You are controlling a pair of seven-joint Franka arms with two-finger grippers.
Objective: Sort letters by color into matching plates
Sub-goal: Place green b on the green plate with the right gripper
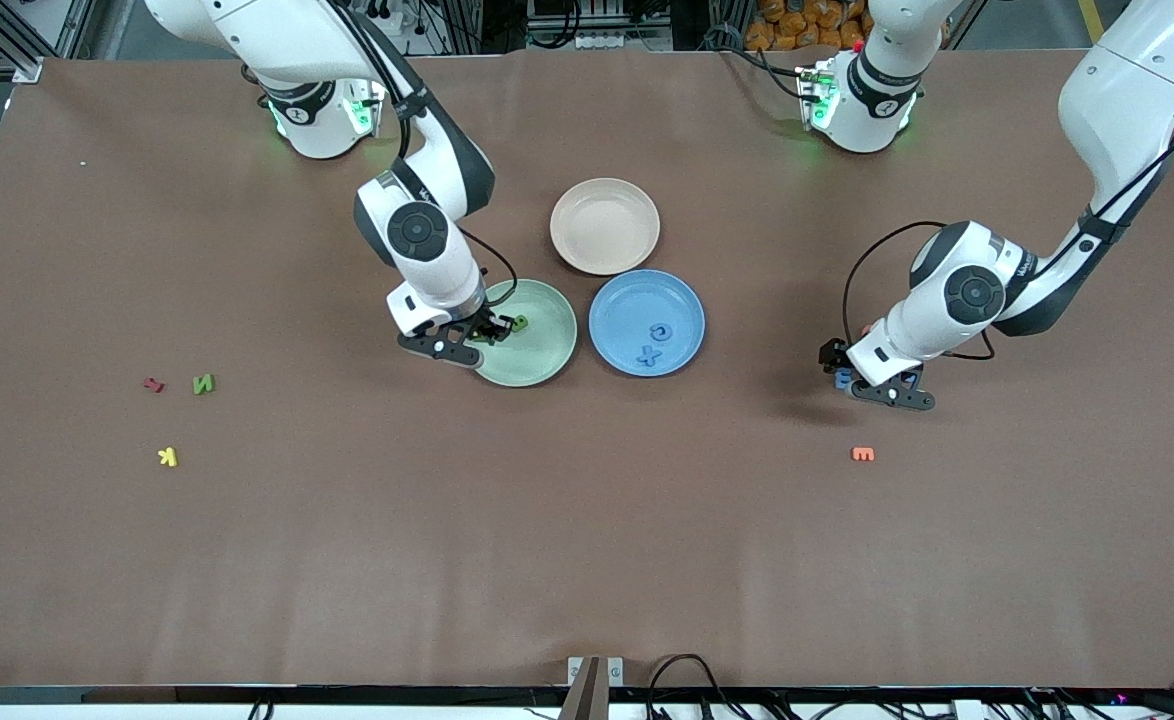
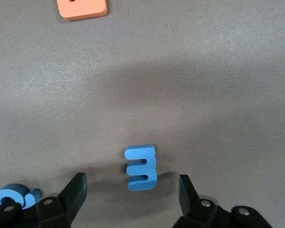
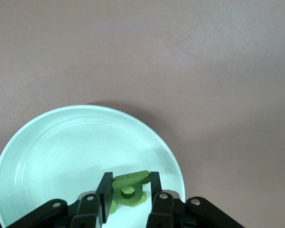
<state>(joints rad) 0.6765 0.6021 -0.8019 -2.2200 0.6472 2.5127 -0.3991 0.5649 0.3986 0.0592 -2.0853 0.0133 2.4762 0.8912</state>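
Table [image 1: 587, 560]: covered by a matt brown sheet, cloth- or vinyl-like, smooth apart from a few shallow wrinkles. Green plate [image 3: 47, 156] and blue plate [image 1: 682, 310]: smooth, hard, plastic-looking, soft satin sheen with faint concentric rings; blue letter [image 2: 141, 167], green letter [image 3: 129, 184] and orange letter [image 2: 81, 8]: matt, foam-like, with flat faces and cut edges. Left gripper [image 2: 133, 194] and right gripper [image 3: 129, 194]: fingers of matt black plastic with bright metal screws; arm shells glossy white.
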